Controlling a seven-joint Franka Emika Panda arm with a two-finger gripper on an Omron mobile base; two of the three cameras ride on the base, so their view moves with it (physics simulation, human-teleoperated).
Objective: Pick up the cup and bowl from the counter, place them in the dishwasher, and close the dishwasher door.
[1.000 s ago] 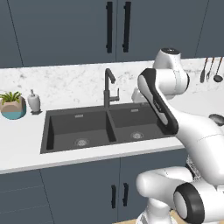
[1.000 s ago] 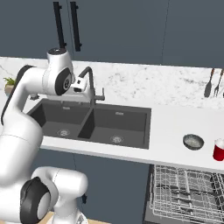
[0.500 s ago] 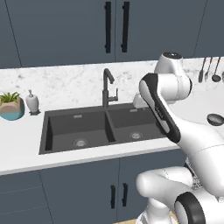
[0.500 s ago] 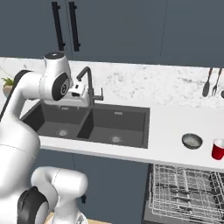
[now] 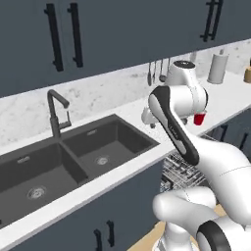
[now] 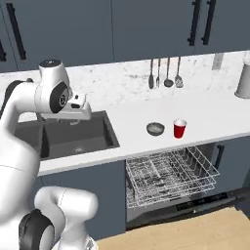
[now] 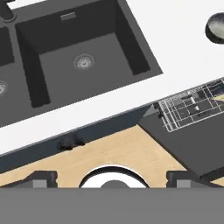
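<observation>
Cup [image 6: 180, 129], bowl [image 6: 155, 129] on counter [image 6: 205, 114]

One red cup [image 6: 180, 129] and one grey bowl [image 6: 155, 129] on the counter [image 6: 205, 110]. One sink with two basins [image 5: 59, 162], one faucet [image 5: 56, 112]. Four hanging utensils [image 6: 164, 73]. One wire dishwasher rack [image 6: 168, 173].

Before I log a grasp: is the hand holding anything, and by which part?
Nothing is held. The cup and bowl both sit on the counter, apart from the hand over the floor.

Black double sink [image 5: 73, 157], faucet [image 5: 56, 112], hanging utensils [image 6: 165, 73].
</observation>
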